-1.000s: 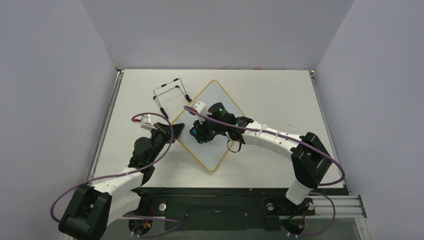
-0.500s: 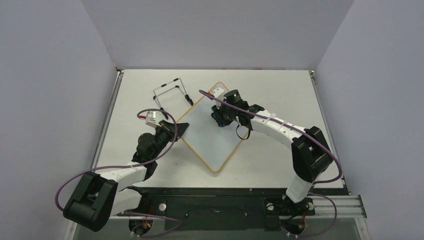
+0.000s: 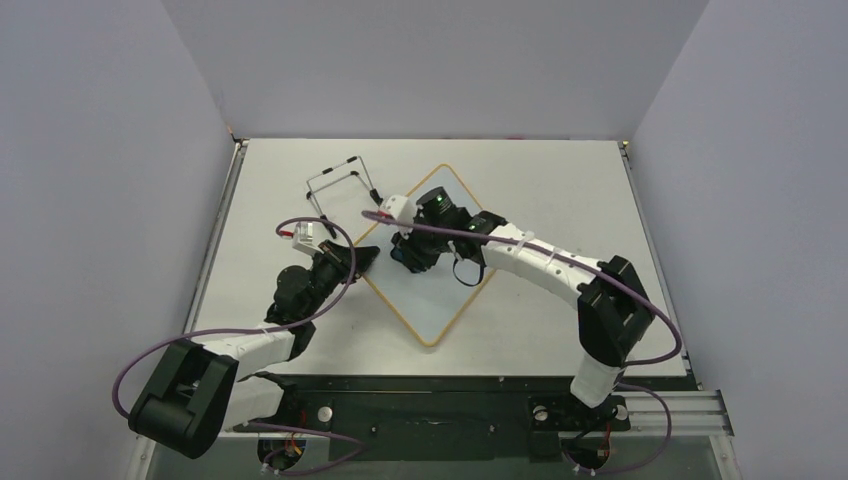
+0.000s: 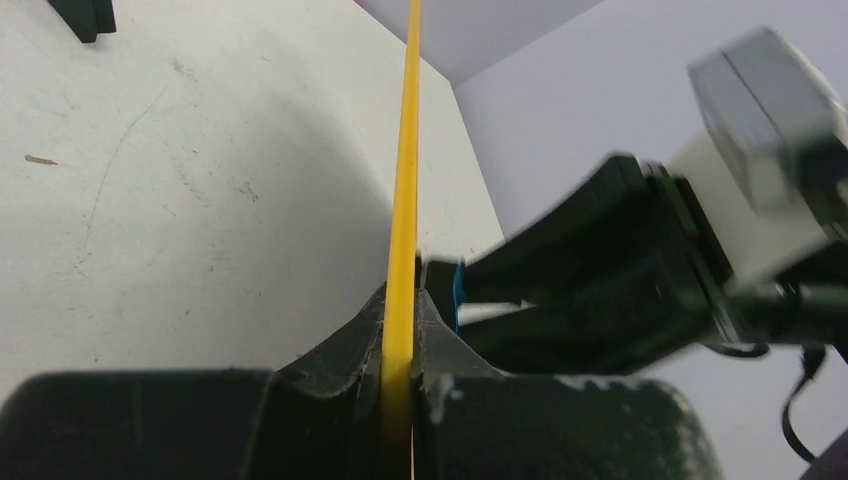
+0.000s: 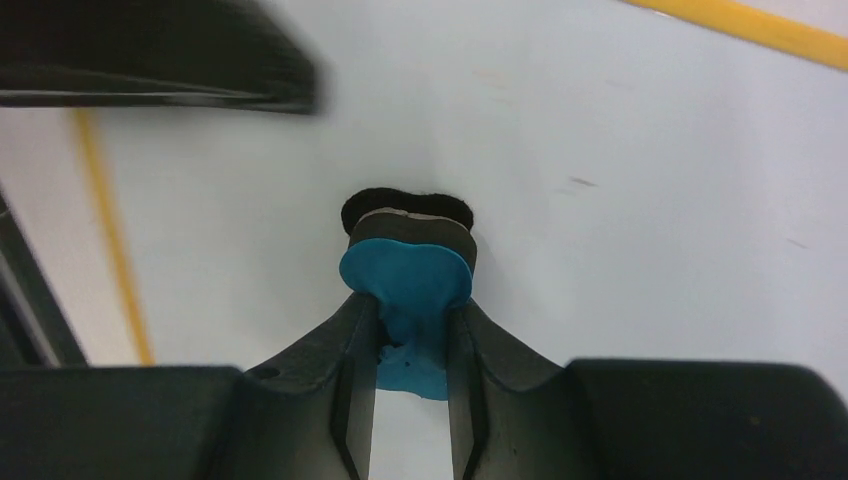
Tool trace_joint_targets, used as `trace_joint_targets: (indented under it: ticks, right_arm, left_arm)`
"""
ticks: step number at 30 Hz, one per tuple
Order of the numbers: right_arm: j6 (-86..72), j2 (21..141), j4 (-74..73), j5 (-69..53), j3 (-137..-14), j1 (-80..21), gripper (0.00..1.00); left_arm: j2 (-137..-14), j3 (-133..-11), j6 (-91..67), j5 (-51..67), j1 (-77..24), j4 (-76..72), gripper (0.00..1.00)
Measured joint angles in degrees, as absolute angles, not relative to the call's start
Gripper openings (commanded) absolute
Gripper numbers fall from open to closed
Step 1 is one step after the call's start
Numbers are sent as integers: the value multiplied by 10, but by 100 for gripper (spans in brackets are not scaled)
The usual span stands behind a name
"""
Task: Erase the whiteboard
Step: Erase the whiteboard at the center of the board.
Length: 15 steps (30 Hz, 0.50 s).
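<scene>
Gripping left edge of whiteboard (image 3: 432, 300) (large glossy white board, rounded corners, thin tan-yellow frame): left claw (image 4: 400, 305) shut tight on frame; board sits diamond-wise mid white table (image 3: 560, 190); right claw (image 5: 412, 312) closed narrow on small blue eraser block (image 5: 408, 280); block's black felt face pressed on white surface in board's upper-left part; thin black wire stand (image 3: 340, 183) near board's upper-left edge, apart from both claws.
</scene>
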<state>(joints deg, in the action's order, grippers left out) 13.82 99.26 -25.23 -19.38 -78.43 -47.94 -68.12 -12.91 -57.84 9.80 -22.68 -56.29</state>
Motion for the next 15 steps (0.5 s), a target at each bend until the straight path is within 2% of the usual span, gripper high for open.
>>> trace_joint_targets:
  ticks: [9, 12, 15]
  right_arm:
    - [82, 1068, -206, -190, -826, -267, 0]
    - [87, 1084, -206, -203, -831, -244, 0]
    - [119, 1080, -221, -216, -832, -261, 0]
  left_arm:
    - [-697, -129, -596, 101, -227, -574, 0]
    - [-705, -129, -607, 100, -227, -577, 0]
    - [-713, -129, -614, 101, -227, -584, 0]
